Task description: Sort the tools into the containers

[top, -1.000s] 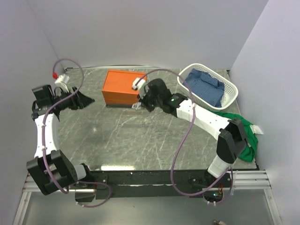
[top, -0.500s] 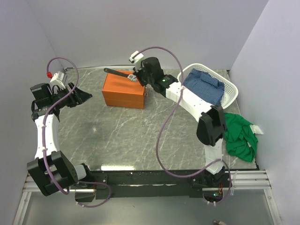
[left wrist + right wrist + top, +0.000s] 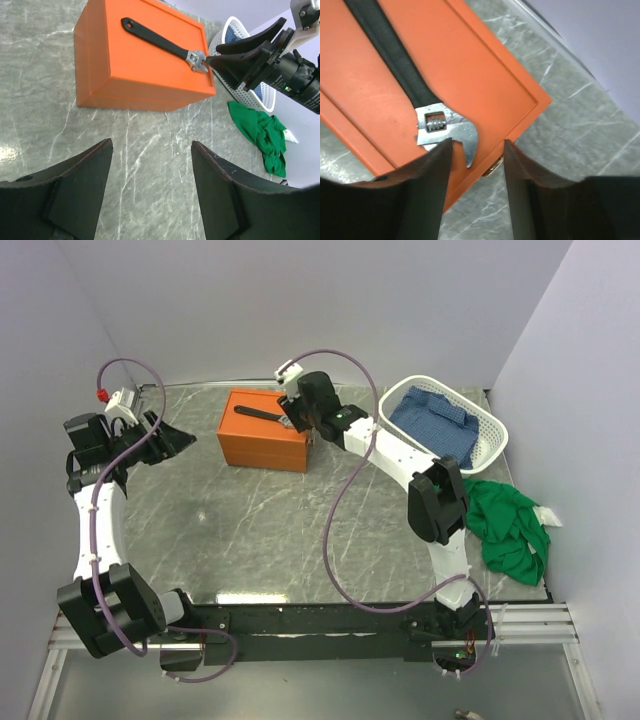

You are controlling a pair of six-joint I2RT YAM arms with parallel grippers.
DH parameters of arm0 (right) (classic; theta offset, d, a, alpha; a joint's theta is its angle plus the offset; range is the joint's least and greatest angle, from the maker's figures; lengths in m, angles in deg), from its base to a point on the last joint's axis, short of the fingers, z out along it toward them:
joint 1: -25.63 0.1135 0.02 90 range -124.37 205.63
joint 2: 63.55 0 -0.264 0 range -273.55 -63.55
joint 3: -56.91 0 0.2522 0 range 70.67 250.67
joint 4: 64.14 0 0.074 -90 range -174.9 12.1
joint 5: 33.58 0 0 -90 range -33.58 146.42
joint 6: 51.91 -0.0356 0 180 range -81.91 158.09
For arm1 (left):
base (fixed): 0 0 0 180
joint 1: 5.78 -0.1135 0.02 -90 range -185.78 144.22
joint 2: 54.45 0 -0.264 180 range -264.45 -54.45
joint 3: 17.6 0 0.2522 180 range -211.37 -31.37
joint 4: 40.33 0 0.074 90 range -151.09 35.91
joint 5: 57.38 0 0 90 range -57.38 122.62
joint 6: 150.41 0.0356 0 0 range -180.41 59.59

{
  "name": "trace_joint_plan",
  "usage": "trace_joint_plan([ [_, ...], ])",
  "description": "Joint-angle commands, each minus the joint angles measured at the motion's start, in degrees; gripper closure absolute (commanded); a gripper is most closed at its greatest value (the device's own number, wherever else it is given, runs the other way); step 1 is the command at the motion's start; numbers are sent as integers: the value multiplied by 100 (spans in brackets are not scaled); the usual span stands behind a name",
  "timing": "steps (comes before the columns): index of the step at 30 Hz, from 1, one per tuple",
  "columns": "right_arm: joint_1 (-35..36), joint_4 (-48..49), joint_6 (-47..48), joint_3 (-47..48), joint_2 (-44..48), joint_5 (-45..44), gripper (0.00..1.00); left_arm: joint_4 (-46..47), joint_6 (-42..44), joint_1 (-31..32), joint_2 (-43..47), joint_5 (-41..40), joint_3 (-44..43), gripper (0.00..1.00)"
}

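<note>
Nearest the camera, the left gripper [image 3: 150,146] hangs over the grey marbled table [image 3: 280,530]. Its two dark fingers [image 3: 75,190] are spread wide, with bare tabletop between them and nothing in their hold.

Ahead of those fingertips, more to the side of the finger on that view's left, stands the orange box [image 3: 115,75]. It has a flat top and a seam running round its wall. The black wrench [image 3: 162,42] lies aslant on the box top. The eyelet end of its handle points away from the right gripper [image 3: 212,54], and its silver jaw is at the box edge nearest that gripper.

The right gripper is at that edge, its fingers parted in a V on either side of the silver head. The right wrist camera shows the jaw's hooked tip in the gap between the fingers [image 3: 430,185]. It is close against one finger, with open space to the other, and whether it touches cannot be told. The black handle runs straight away from the fingertips. The fingers are partly open and not clamped, and the wrench rests on the box.

Behind the right gripper's fingers sits a white basket [image 3: 492,448] holding a blue cloth [image 3: 435,420]. A green cloth [image 3: 510,530] lies crumpled on the table beside it.
</note>
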Motion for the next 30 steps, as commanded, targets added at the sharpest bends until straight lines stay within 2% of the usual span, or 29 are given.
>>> trace_joint_plan([
  [1,32,435,-93,53,766,-454,45,585,-211,164,133,-83,30,30],
  [5,-38,514,-40,-606,1496,-708,41,1008,-395,436,238,-303,180,30],
  [7,-125,610,-49,-1219,2021,-849,33,1114,-413,655,335,-600,268,28],
  [9,-152,698,21,-1756,2627,-832,0,1219,-291,849,414,-891,373,26],
  [11,-179,760,250,-2661,3051,-622,0,1255,-28,1165,546,-1261,426,23],
  [12,-170,717,285,-2925,3401,-595,0,1264,52,1245,573,-1340,461,3],
  [16,-161,110,381,-3944,4150,-690,0,1342,45,1430,503,-1429,514,4],
  [20,-152,-416,382,-4255,4810,-1542,0,1466,-228,1605,555,-2173,628,4],
  [21,-152,-766,339,-4220,4907,-2057,0,1596,-246,1649,590,-2576,768,4],
  [24,-152,-1067,206,-4290,5213,-2894,0,1633,-448,1711,652,-3167,971,4],
  [30,-178,-1137,198,-5274,6285,-3012,0,1642,-211,1825,915,-3458,1235,3],
])
